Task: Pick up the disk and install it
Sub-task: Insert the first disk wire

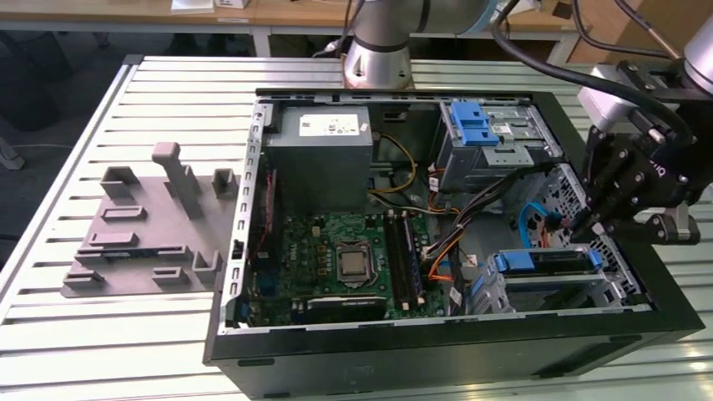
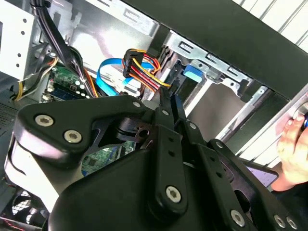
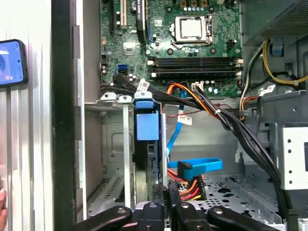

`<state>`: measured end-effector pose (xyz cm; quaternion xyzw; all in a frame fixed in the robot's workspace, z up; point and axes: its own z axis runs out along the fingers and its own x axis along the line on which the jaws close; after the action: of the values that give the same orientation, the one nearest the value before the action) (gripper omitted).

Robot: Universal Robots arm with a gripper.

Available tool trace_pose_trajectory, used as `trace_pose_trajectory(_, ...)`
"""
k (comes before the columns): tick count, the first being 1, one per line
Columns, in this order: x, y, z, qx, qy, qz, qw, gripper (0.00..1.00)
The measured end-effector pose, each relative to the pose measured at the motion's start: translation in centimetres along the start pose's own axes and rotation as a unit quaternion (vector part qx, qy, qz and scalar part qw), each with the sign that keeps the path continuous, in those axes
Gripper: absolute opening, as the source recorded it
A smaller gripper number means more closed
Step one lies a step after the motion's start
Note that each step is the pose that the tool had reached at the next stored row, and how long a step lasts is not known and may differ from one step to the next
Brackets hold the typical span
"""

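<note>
Disk (image 1: 543, 262) sits in its bay at the exterior view's right; it's likely stiff, weighty, shock-sensitive, so you take its blue bracket. Hand (image 1: 587, 224) closed, just above it.

Blue, green and black inside the open case

My pincer (image 1: 587, 224) is matt black with silver screw heads; to the lower left of it in the exterior view sits the disk (image 1: 543, 263), dark with a bright blue bracket. The motherboard (image 1: 340, 259) is green with black slots, the power supply (image 1: 323, 159) grey under a white sticker, the case (image 1: 446, 355) black, the holder (image 1: 150, 234) plain grey, the table (image 1: 67, 334) pale ribbed metal. Cables (image 3: 188, 185) run red, orange, yellow and blue.
</note>
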<state>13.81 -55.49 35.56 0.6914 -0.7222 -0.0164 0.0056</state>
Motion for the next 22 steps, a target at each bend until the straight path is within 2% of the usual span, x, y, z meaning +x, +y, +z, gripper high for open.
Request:
trace_pose_trajectory(2, 0.19, 0.2, 0.07, 0.0001, -0.0005, -0.002, 1.0, 0.16)
trace_pose_trajectory(6, 0.25, 0.53, 0.41, 0.0001, -0.0052, -0.004, 1.0, 0.16)
trace_pose_trajectory(7, 0.27, 0.53, 0.48, -0.0001, -0.0083, -0.004, 1.0, 0.16)
trace_pose_trajectory(9, 0.37, 0.53, 0.61, -0.0005, -0.0195, -0.005, 0.9998, 0.16)
trace_pose_trajectory(10, 0.53, 0.52, 0.68, -0.0006, -0.022, -0.005, 0.9997, 0.16)
trace_pose_trajectory(14, 1.1, 0.49, 0.91, -0.0007, -0.0225, -0.007, 0.9997, 0.16)
trace_pose_trajectory(22, 1.11, 0.48, 1.37, -0.0011, -0.0222, -0.015, 0.9996, 0.16)
